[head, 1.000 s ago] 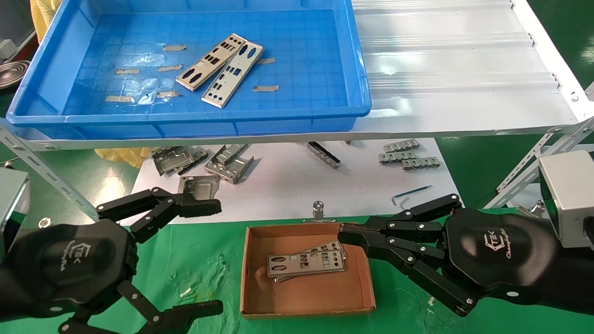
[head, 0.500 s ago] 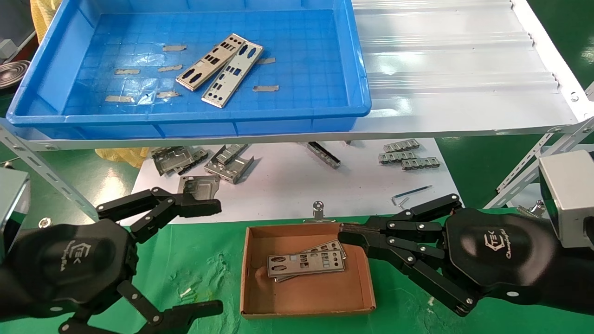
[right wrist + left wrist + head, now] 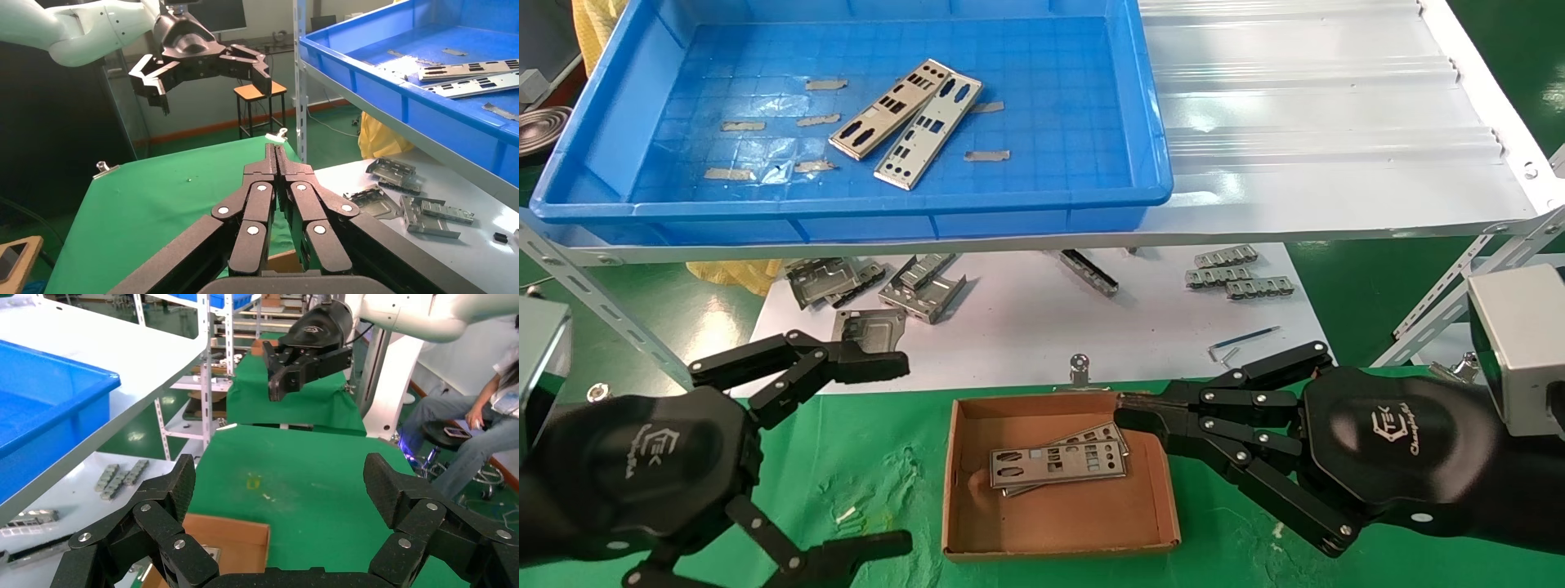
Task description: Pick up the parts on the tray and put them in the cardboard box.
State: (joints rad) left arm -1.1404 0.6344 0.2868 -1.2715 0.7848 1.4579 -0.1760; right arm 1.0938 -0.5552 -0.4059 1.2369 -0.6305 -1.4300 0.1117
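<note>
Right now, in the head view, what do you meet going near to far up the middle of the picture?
cardboard box holding two parts → silver clip → white sheet → shelf edge → tray with two parts.

White shelf (image 3: 1336, 163) up top, carrying the tray (image 3: 846, 208) at its left end. Below, a white board (image 3: 1026, 327) strewn with grey brackets (image 3: 878, 286) near its left corner, small slotted strips (image 3: 1234, 276) near the right edge, and what looks like a hex key (image 3: 1242, 339). Nearest, green worktop (image 3: 878, 482) bearing the cardboard box (image 3: 1058, 523) at its middle.
</note>
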